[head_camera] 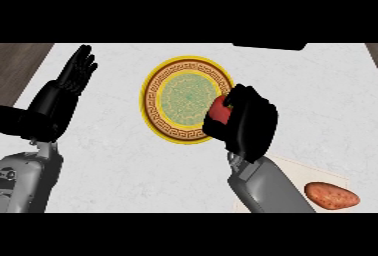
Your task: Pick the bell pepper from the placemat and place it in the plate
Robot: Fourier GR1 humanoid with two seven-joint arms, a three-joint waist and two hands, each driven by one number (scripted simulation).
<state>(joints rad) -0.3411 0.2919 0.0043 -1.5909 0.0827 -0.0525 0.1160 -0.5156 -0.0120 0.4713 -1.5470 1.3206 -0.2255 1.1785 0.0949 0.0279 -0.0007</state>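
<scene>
Right hand (247,122): fingers (255,105) clamped on the red bell pepper (218,111), mostly hidden by the hand. Pepper sits over the plate's (152,107) right rim; can't tell if it touches. Plate lies mid-worktop (111,160), toward the far edge. Placemat (310,172) at the near right corner carries a brown potato (332,195). Left hand (63,95) rests by the left edge, fingers straight, pointing up.

The red bell pepper (218,111) sits inside the curled fingers of the right hand (247,122), only its left side showing, over the plate's right rim. The plate (150,100), yellow-rimmed with a green centre, lies flat just left of the hand. The pale placemat (310,170) lies behind the hand, beside its forearm.
</scene>
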